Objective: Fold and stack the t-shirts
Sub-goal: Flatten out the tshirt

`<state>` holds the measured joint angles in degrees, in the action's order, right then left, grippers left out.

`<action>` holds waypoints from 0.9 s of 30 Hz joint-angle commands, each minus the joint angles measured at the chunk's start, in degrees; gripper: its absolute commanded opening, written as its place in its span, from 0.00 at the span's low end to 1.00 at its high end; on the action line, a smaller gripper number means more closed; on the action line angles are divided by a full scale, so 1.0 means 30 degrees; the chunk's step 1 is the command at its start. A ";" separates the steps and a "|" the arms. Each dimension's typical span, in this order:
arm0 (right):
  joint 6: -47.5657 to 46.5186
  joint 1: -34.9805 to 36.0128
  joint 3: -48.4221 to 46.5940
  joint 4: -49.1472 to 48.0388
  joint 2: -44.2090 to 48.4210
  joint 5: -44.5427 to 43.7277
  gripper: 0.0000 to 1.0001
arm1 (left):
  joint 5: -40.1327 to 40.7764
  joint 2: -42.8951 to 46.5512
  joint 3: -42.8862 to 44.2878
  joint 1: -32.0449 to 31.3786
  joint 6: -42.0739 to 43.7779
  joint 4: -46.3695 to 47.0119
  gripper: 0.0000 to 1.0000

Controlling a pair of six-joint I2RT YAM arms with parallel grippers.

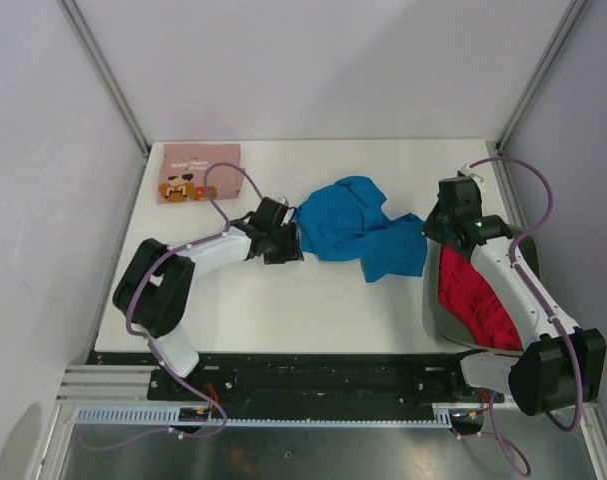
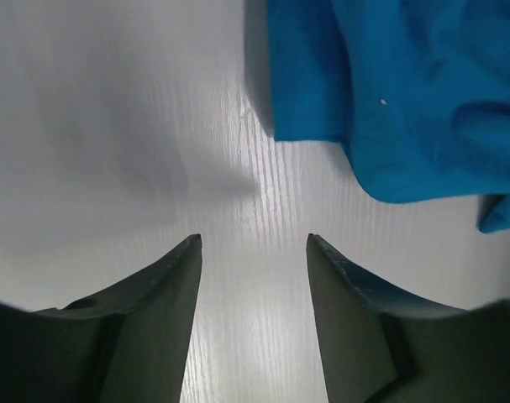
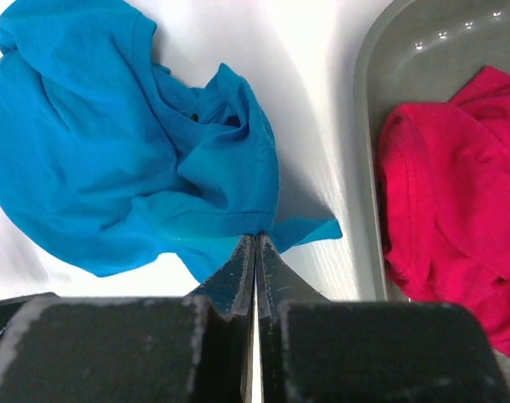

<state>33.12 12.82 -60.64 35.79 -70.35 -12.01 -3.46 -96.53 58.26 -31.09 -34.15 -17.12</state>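
Observation:
The blue t-shirt (image 1: pixel 355 229) lies crumpled in the middle of the table; it also shows in the right wrist view (image 3: pixel 112 151) and the left wrist view (image 2: pixel 406 92). My right gripper (image 3: pixel 255 239) is shut on the blue t-shirt's hem at its right edge; in the top view it (image 1: pixel 438 228) is at the shirt's right end. My left gripper (image 2: pixel 253 243) is open and empty just left of the shirt, over bare table; in the top view it (image 1: pixel 288 240) is at the shirt's left edge. The red t-shirt (image 1: pixel 473 300) lies in the basket. The pink printed t-shirt (image 1: pixel 199 172) lies folded at the back left.
The dark grey basket (image 1: pixel 435 310) stands at the table's right side, under my right arm; its rim shows in the right wrist view (image 3: pixel 368 168). White table (image 1: pixel 283 310) with walls and frame posts round it.

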 commanded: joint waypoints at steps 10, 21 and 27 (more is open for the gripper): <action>-0.0616 -0.0533 -0.0959 0.0168 0.0699 0.0642 0.00 | 0.0058 -0.2872 0.3463 0.0022 -0.0455 0.1788 0.52; -0.0838 -0.1022 -0.1039 0.0387 0.0897 0.0969 0.00 | 0.0178 -0.3607 0.3910 0.0023 -0.1040 0.1768 0.47; -0.0931 -0.1214 -0.1051 0.0477 0.0884 0.1120 0.00 | -0.0131 -0.4201 0.4390 0.0022 -0.1239 0.1770 0.44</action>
<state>31.40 9.69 -61.01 36.71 -69.36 -8.88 -3.25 -108.12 68.20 -31.09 -36.53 -12.95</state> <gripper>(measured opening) 0.009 0.456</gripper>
